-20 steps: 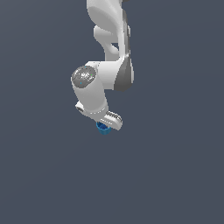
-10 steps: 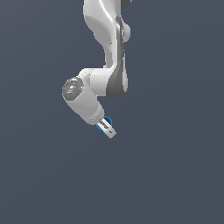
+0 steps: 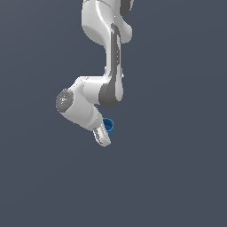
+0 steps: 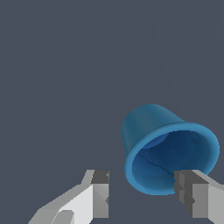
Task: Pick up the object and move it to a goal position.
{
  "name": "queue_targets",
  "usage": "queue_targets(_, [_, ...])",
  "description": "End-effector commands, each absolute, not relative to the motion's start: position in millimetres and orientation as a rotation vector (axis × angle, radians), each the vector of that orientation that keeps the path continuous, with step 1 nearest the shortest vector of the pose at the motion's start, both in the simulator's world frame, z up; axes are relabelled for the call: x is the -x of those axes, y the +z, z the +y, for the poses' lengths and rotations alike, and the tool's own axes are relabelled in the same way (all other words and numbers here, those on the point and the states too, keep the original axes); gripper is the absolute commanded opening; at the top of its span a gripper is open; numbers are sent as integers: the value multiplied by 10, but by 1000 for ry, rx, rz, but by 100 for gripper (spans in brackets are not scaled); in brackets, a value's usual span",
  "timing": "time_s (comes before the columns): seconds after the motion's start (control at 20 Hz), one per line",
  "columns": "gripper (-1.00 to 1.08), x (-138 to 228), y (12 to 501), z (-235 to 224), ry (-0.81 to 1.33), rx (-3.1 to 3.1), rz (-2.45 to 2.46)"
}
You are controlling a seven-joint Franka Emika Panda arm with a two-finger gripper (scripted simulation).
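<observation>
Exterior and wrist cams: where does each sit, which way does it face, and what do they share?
Exterior view: off the arm, its position unknown; faces the arm's white links, with the gripper beside the blue cup.
Wrist view: on the wrist, looking out along the fingers; the cup stands upright, its opening toward the camera.
Shared: cup, gripper, plain grey background.

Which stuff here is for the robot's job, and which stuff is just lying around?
For the job:
- the blue cup, upright, its hollow inside showing
- the robot's hand, its two fingers spread, one finger right at the cup's rim

Just lying around:
- nothing; only plain grey background shows in both views
</observation>
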State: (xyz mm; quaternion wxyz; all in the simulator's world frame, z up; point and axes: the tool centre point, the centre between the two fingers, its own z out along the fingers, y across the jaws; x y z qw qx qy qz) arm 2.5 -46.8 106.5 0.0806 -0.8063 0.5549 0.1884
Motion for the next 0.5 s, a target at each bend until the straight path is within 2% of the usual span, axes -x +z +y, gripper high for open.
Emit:
queue_targets(0.0, [28, -29, 1030, -463, 605, 2337, 1743])
queue_targets(0.45, [28, -38, 953, -450, 700, 2167, 1914])
